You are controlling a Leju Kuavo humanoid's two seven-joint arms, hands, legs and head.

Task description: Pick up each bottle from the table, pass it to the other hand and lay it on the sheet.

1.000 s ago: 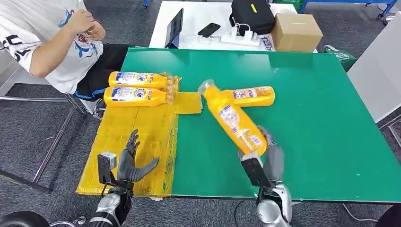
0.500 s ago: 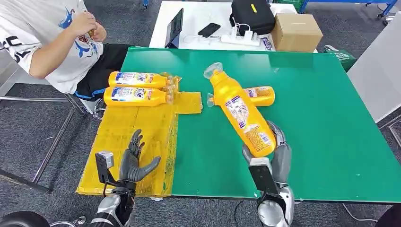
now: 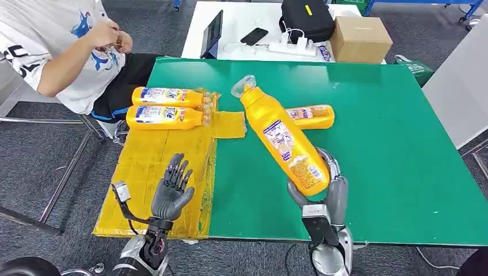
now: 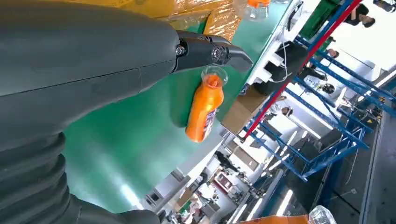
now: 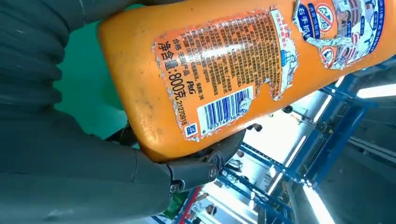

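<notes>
Gripping raised bottle [image 3: 282,141] (cap away), right robot hand [image 3: 322,187], left robot hand [image 3: 172,188] spread

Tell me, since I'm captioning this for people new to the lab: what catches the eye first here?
The raised orange bottle, gripped at its base by the right hand and tilted up over the green table. Next, the left hand with fingers spread, held above the yellow sheet. Two bottles already lie side by side at the sheet's far end, and one more bottle lies on the table.
</notes>
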